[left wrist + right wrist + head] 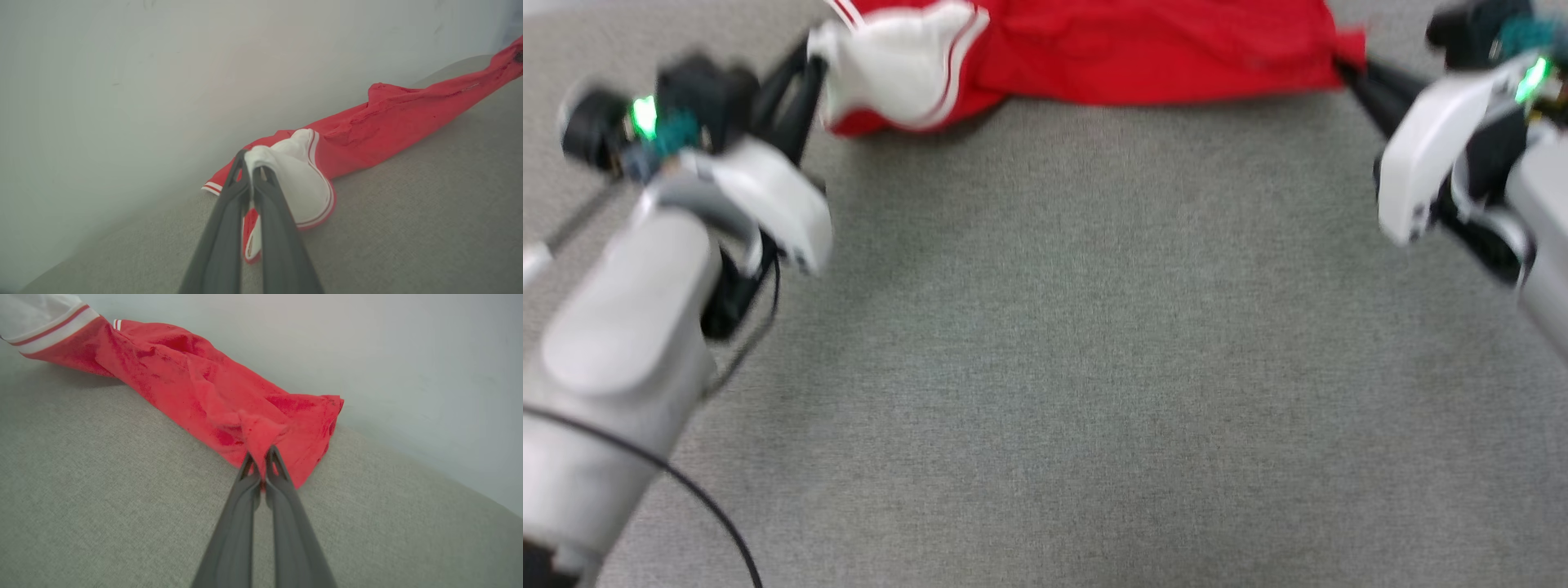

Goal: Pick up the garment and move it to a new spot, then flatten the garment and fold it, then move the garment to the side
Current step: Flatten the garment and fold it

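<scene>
The garment [1143,49] is a red shirt with a white, stripe-trimmed sleeve, stretched in a band along the far edge of the grey surface. My left gripper [810,55] is shut on the white sleeve end at the upper left; its wrist view has the fingers [251,163] pinching white cloth of the garment [392,122]. My right gripper [1346,67] is shut on the red corner at the upper right. In the right wrist view that gripper [260,455] clamps a fold of the garment [196,384]. The printed front is hidden.
A grey fabric-covered surface [1062,343] spreads wide between both arms and toward me. Just behind the garment rises a pale wall [163,81], close to the surface's far edge. A black cable [711,506] trails from my left forearm.
</scene>
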Controlling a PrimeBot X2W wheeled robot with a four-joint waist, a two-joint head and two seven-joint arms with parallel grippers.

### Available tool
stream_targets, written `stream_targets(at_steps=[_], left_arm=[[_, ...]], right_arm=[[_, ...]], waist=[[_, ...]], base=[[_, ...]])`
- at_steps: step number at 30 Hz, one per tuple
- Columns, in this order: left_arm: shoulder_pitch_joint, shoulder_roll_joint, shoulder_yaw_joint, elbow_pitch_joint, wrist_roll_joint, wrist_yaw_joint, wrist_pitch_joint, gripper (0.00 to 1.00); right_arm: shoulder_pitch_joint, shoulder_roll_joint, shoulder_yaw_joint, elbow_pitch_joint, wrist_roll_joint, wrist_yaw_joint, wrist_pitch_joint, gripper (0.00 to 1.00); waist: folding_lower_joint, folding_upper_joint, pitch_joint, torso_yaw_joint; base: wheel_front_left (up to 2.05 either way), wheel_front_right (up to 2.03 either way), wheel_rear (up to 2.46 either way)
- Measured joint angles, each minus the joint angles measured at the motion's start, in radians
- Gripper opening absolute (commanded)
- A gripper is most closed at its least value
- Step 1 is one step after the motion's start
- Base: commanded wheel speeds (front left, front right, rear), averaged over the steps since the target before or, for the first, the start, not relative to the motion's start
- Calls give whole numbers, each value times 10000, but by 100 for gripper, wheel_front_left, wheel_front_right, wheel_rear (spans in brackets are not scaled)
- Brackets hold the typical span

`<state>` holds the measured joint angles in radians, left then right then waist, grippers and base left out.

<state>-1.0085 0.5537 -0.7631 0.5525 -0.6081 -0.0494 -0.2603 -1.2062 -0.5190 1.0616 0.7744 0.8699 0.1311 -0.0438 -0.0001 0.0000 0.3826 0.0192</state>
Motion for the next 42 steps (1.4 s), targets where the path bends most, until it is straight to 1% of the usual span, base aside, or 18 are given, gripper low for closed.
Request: stream_targets(at_steps=[1, 6, 7, 8, 12, 17, 24, 27, 33, 38, 42], left_arm=[[531, 81, 86, -293, -98, 196, 0, 0], [3054, 522, 165, -1829, -554, 865, -13, 0], [4609, 886, 121, -2665, -895, 1386, 23, 0], [5119, 1022, 81, -2974, -1018, 1572, 50, 0], [6865, 1415, -63, -4098, -1463, 2215, 286, 0], [8446, 1628, -90, -4976, -2036, 2859, 328, 0], [10165, 1722, -362, -5808, -2660, 3321, 380, 0], [10648, 1808, -483, -5816, -2790, 3398, 385, 0], [11480, 1756, -667, -5818, -3218, 3402, 391, 0], [11524, 1894, -765, -5808, -3181, 3323, 512, 0], [10877, 1941, -686, -5839, -2830, 3258, 545, 0]], right_arm=[[326, -81, 119, -54, 140, -2, -73, 0], [1894, -508, 579, -368, 796, -2, -330, 0], [2800, -731, 890, -640, 1064, -2, -441, 0], [3093, -786, 913, -721, 1260, -2, -458, 0], [4079, -1166, 1081, -1009, 1649, -2, -612, 0], [5238, -1678, 1267, -1488, 2044, -2, -702, 0], [6894, -2234, 1310, -2096, 2548, -2, -792, 0], [7664, -2472, 1269, -2520, 2752, -2, -802, 0], [8666, -2899, 1072, -3246, 2823, -2, -688, 0], [8855, -2947, 642, -3392, 2610, -2, -577, 0], [8861, -2729, 176, -3486, 2468, -2, -462, 0]], waist=[[0, 0, -155, 5], [-1, 0, -947, 45], [-1, 0, -1416, 65], [-1, 0, -1573, 71], [-2, 0, -2147, 103], [-3, 0, -2761, 169], [-2, 0, -3492, 286], [-2, 0, -3753, 340], [-1, 0, -3980, 276], [-1, 0, -3942, 195], [-1, 0, -3889, 243]], base=[[0, 0, 0], [0, 0, 0], [0, 0, 0], [0, 0, 0], [0, 0, 0], [0, 0, 0], [0, 0, 0], [0, 0, 0], [0, 0, 0], [0, 0, 0], [0, 0, 0]])
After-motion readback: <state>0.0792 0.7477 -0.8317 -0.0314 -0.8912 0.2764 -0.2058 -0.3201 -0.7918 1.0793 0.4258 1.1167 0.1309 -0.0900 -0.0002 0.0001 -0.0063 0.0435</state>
